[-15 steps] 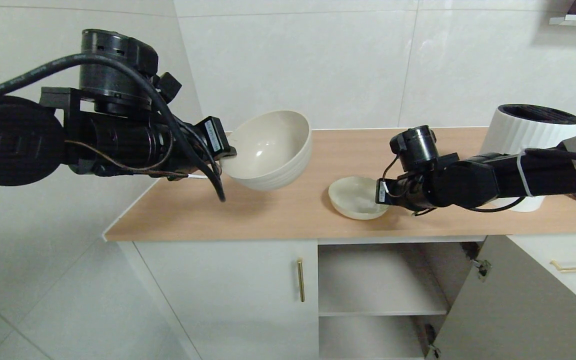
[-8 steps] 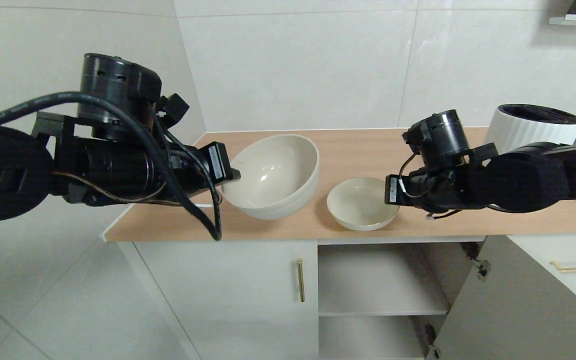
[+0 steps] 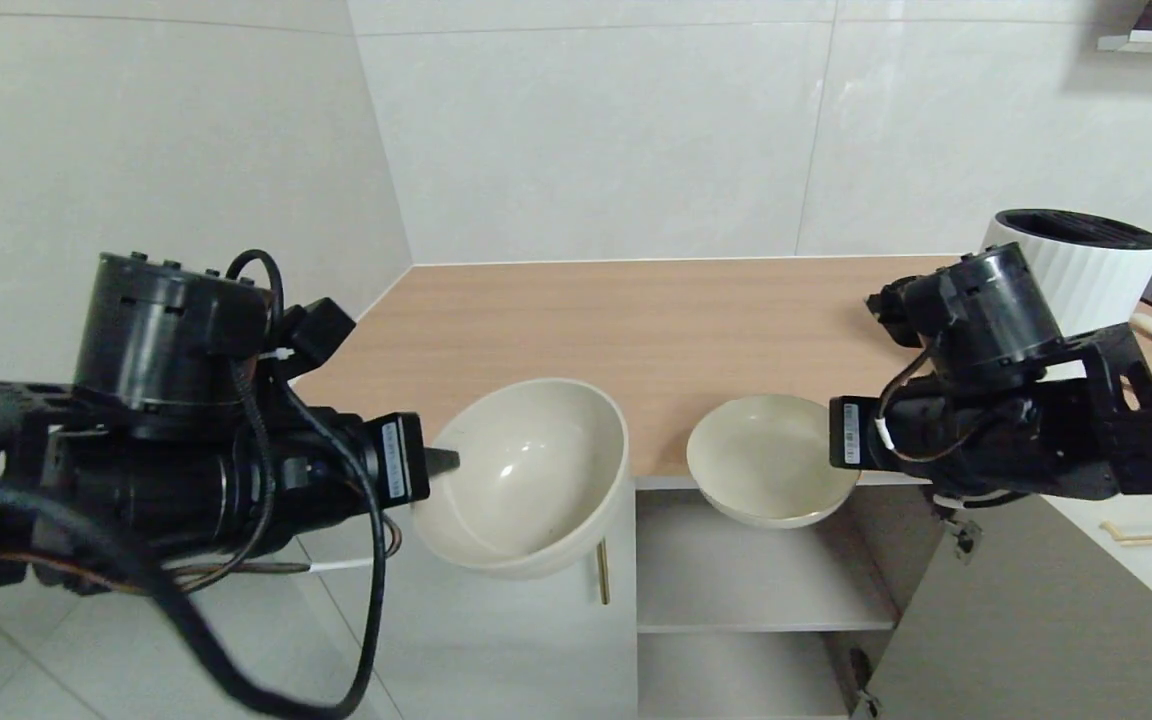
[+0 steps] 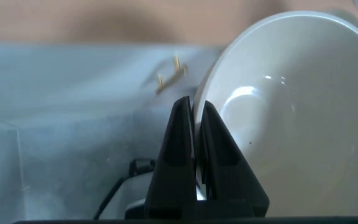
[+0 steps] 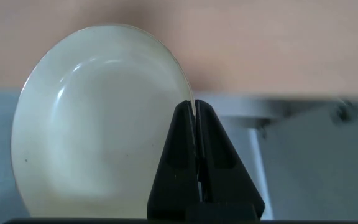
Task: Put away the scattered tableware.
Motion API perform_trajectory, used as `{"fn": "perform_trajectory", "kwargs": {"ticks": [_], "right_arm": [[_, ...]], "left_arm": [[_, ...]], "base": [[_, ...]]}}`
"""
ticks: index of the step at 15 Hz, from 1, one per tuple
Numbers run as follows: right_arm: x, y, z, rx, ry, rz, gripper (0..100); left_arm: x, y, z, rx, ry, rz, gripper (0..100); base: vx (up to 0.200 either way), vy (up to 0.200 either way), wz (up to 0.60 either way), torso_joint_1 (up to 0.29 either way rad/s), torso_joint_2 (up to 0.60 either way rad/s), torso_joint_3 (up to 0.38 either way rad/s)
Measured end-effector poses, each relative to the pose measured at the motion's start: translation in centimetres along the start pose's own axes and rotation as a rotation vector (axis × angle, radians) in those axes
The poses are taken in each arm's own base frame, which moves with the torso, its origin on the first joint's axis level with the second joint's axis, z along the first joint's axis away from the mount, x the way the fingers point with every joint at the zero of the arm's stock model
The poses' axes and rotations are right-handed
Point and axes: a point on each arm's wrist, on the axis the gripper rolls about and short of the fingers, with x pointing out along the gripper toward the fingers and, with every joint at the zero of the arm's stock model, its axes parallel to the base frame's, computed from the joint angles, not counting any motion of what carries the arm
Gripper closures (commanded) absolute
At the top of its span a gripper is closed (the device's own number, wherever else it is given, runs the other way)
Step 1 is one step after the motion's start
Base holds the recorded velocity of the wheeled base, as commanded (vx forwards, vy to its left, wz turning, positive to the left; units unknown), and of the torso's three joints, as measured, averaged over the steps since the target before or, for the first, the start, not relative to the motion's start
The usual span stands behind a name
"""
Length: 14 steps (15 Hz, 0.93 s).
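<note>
Bowls, two of them, hang in the air just in front of the wooden counter [image 3: 636, 320], each pinched by its rim. The large bowl [image 3: 526, 480] is tilted, its hollow open to the head view, and sits in front of the closed cabinet door with the brass handle [image 3: 601, 562]. The left gripper [image 3: 441, 462] is clamped on its near-left rim, one finger inside and one outside, as the left wrist view shows [image 4: 194, 109] against the bowl [image 4: 291, 112]. The small bowl [image 3: 766, 460] hangs beside it, apart from it, over the top of the open cabinet compartment and its shelf [image 3: 746, 575]. The right gripper [image 3: 833, 458] grips its right rim, fingers closed on the thin edge [image 5: 194, 112] of the bowl [image 5: 98, 118]. Each gripper carries a small white sticker [image 3: 391, 460], its print too small to read. A white ribbed container [image 3: 1086, 265] stands on the counter behind the right arm, and the cabinet door [image 3: 1016, 620] stands open at the right.
</note>
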Motion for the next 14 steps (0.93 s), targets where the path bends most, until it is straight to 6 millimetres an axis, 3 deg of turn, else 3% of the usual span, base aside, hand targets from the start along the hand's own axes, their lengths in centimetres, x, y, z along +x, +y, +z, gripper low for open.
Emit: {"fn": "perform_trajectory", "kwargs": {"ticks": [3,11,14], "right_arm": [[-1.3,-1.3,-1.8,-0.011,0.026,-0.018,100],[-1.1,-1.6,-2.7,-0.019,0.043,-0.033,100],[-0.6,-1.5,-2.9,-0.026,0.058,-0.039,100]], "left_arm": [[-1.4,0.2,-0.9,0.011,0.005,-0.027,100],[-0.8,0.4,-1.2,0.011,0.028,-0.015,100],[-0.4,0.5,-1.3,0.009,0.037,-0.006,100]], "base": [[-0.200,0.000,0.00,0.002,0.01,0.001],[0.000,0.000,0.00,0.000,0.00,0.000],[0.000,0.000,0.00,-0.090,0.26,0.157]]}}
